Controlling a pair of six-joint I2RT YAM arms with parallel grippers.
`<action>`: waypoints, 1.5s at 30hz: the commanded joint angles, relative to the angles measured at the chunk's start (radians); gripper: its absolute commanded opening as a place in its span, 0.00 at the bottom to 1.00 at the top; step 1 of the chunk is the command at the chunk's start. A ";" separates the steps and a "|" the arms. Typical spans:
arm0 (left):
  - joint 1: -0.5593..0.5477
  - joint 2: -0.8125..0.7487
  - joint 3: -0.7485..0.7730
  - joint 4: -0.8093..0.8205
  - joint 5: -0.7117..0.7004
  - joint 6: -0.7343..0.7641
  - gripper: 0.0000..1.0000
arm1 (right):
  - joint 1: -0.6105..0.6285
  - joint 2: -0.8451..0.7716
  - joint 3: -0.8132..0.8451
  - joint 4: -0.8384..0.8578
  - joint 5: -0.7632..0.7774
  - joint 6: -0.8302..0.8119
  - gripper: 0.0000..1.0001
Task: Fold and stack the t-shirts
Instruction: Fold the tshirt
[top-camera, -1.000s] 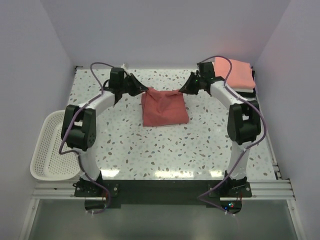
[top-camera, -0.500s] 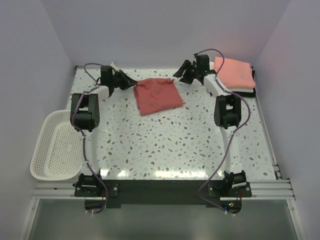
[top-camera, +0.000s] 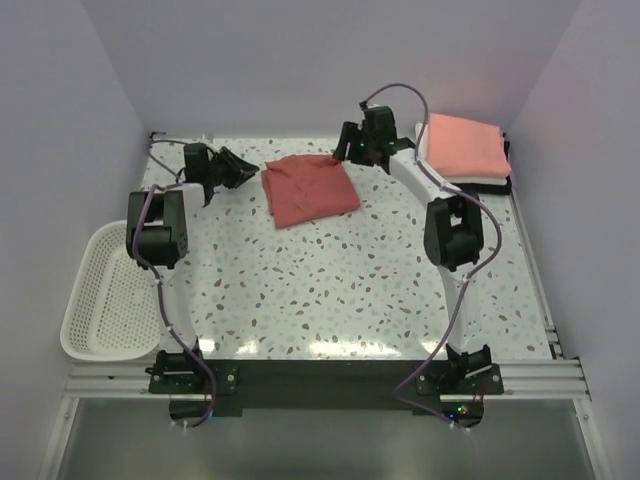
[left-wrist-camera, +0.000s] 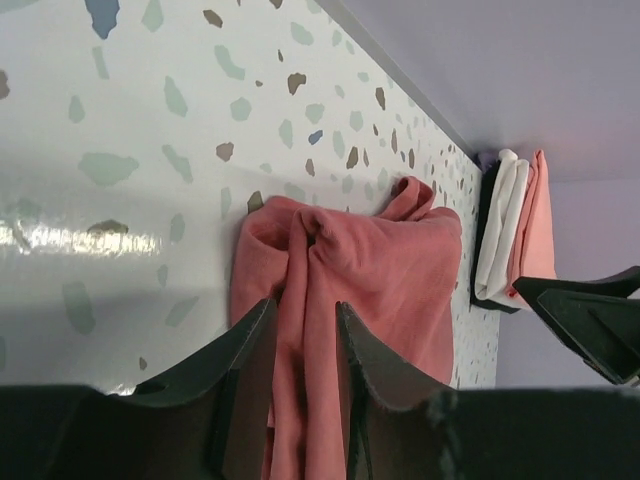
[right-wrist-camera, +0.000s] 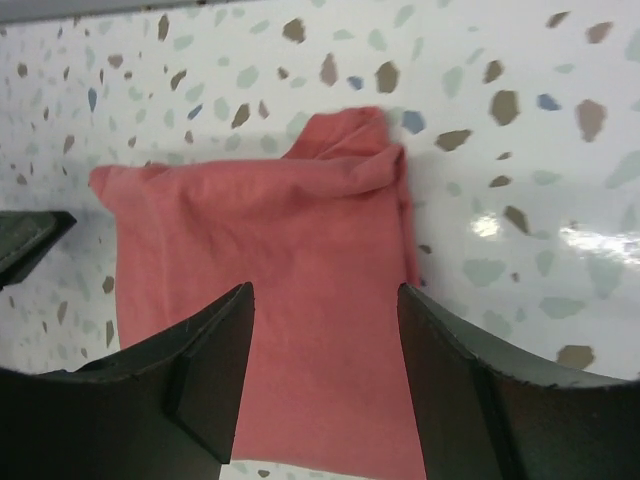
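Note:
The brick-red t-shirt lies folded into a rough square on the speckled table, near the back. My left gripper is just off its left edge, open, and in the left wrist view the bunched cloth lies beyond the narrow gap of the gripper. My right gripper hovers at the shirt's back right corner, open wide over the cloth, empty. A stack of folded t-shirts, salmon-pink on top of white and black, sits at the back right.
A white mesh basket hangs off the table's left edge. The back wall runs close behind both grippers. The stack and the right gripper's fingers show in the left wrist view.
Both grippers held the shirt's back corners a second ago, carried it toward the back wall, then opened and let go. The shirt now lies flat, and both grippers are still close to it.

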 joint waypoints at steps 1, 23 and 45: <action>0.001 -0.119 -0.069 0.084 -0.060 -0.016 0.35 | 0.124 -0.008 0.055 -0.066 0.161 -0.147 0.63; -0.172 -0.598 -0.486 -0.059 -0.287 -0.059 0.33 | 0.302 -0.012 -0.234 -0.208 0.341 -0.176 0.76; -0.513 -0.910 -0.750 -0.293 -0.436 0.191 0.36 | 0.500 -0.966 -1.217 -0.062 0.380 0.111 0.86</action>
